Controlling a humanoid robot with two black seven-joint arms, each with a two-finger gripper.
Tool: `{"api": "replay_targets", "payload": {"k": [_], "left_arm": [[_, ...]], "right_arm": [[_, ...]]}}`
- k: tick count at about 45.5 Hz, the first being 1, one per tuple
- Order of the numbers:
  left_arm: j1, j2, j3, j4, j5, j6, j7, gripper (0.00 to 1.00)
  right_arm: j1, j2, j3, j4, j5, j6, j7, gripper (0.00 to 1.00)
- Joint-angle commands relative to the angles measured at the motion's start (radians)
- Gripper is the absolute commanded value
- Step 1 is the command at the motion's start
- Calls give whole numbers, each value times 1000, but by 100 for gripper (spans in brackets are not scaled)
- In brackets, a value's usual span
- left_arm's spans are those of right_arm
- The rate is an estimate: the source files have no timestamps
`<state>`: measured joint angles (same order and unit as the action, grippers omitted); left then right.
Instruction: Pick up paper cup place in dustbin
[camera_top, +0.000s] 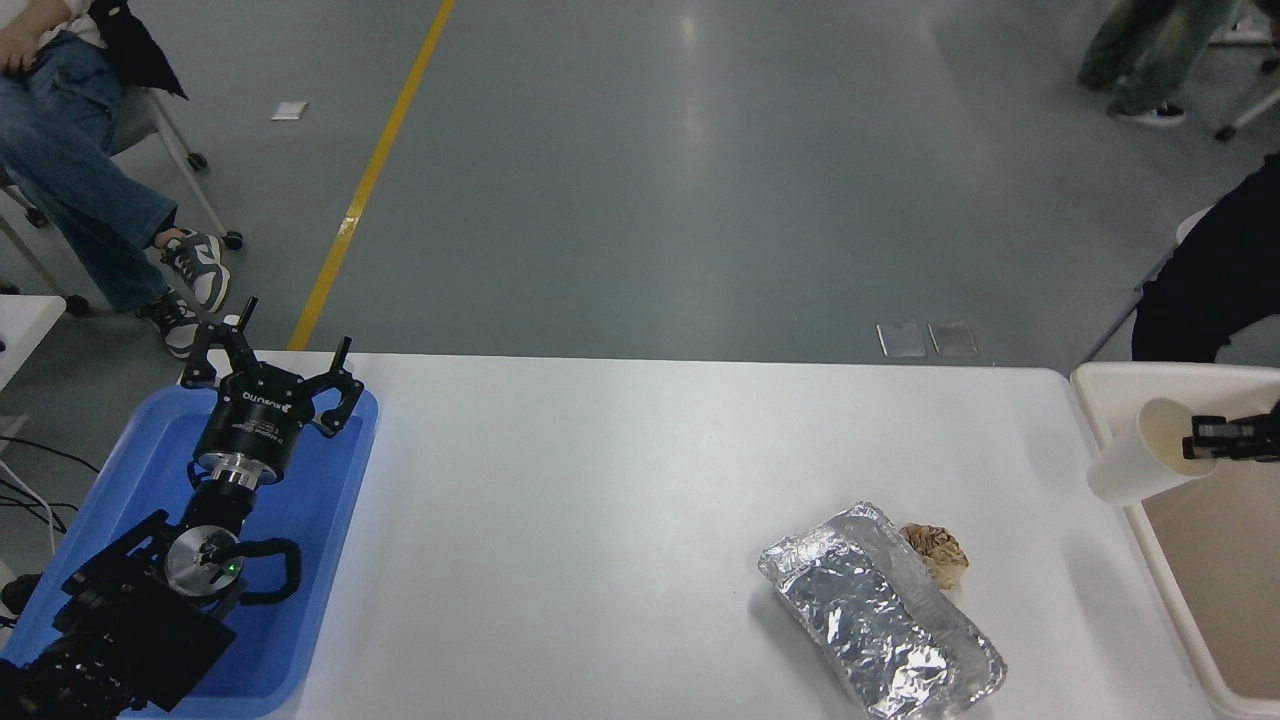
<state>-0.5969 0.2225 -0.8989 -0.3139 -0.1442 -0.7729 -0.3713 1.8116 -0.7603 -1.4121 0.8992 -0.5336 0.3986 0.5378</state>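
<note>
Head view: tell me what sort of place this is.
Probably an industrial hall or robot test lab: a grey coated floor with a yellow line, a white table set in the open, and people on wheeled chairs nearby.

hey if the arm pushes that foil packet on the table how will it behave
The foil packet looks crinkled and thin-skinned, so it would probably dent rather than stay stiff. It lies flat and long, so it would likely slide, not roll. Its weight can't be judged.

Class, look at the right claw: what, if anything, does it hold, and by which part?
The right claw holds the paper cup by its rim, with the cup tilted over the dustbin's near edge.
</note>
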Motion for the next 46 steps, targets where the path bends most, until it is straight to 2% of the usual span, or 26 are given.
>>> {"api": "replay_targets", "payload": {"k": [1, 8, 46], "left_arm": [[0, 0, 0, -1, 0, 0, 0, 100], [0, 0, 0, -1, 0, 0, 0, 100], [0, 1, 0, 1, 0, 0, 0, 100]], "right_arm": [[287, -43, -48, 27, -55, 161, 8, 0], [385, -54, -48, 27, -101, 224, 8, 0], [354, -60, -57, 17, -106, 207, 4, 0]]}}
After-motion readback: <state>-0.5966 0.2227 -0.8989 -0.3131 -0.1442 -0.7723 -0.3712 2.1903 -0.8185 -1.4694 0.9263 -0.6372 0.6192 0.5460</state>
